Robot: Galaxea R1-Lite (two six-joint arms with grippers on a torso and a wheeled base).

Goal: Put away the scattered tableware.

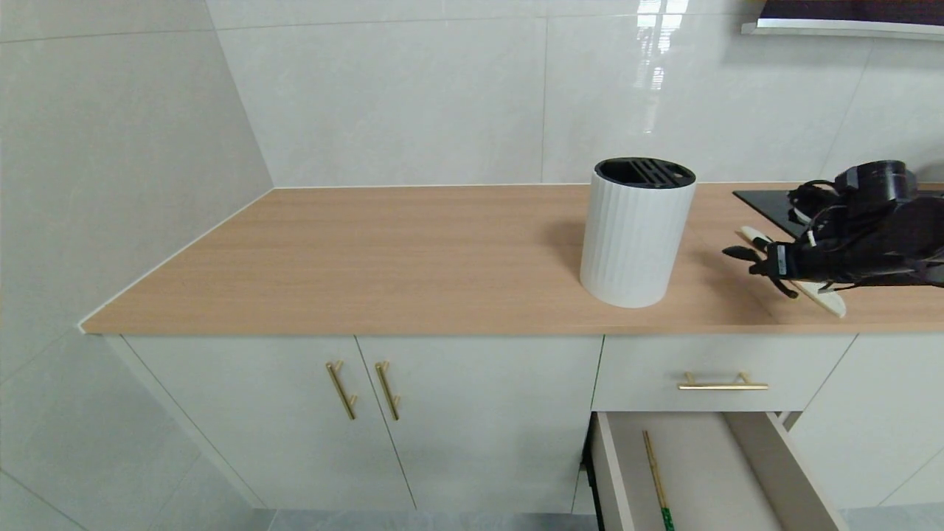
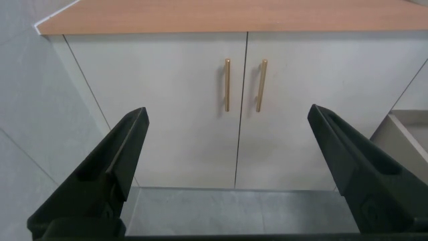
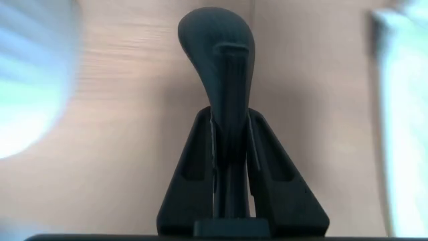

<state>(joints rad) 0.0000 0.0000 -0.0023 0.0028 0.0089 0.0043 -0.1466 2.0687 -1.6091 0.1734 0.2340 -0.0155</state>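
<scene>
Lowest and nearest in the head view, an open drawer (image 1: 708,479) is being shown pulled out from the cabinet front, with 1 pair of chopsticks (image 1: 655,472) lying lengthwise on its pale floor near the robot's left wall of it. Just in front of the 2 white cabinet doors (image 2: 301,100), the left gripper (image 2: 227,115) is being held below the level of the worktop, its fingers spread wide apart with nothing between them, and the 2 gold handles (image 2: 244,85) are being framed in the gap. Above the open drawer, a shut drawer front with 1 gold bar handle (image 1: 723,383) is being seen. On the wooden countertop (image 1: 413,258), a white ribbed cylindrical holder (image 1: 634,236) with a black slotted top is standing upright near the front edge. To its right, the right gripper (image 3: 231,127) is being held just above the counter, its fingers clamped together on a dark utensil (image 3: 215,40) with a rounded end. A cream-coloured utensil (image 1: 830,301) is lying flat on the counter under that gripper, its 2 ends showing on either side. Farther back, a black cooktop (image 1: 763,200) is being seen set in the counter, before a tiled wall (image 1: 413,96).
</scene>
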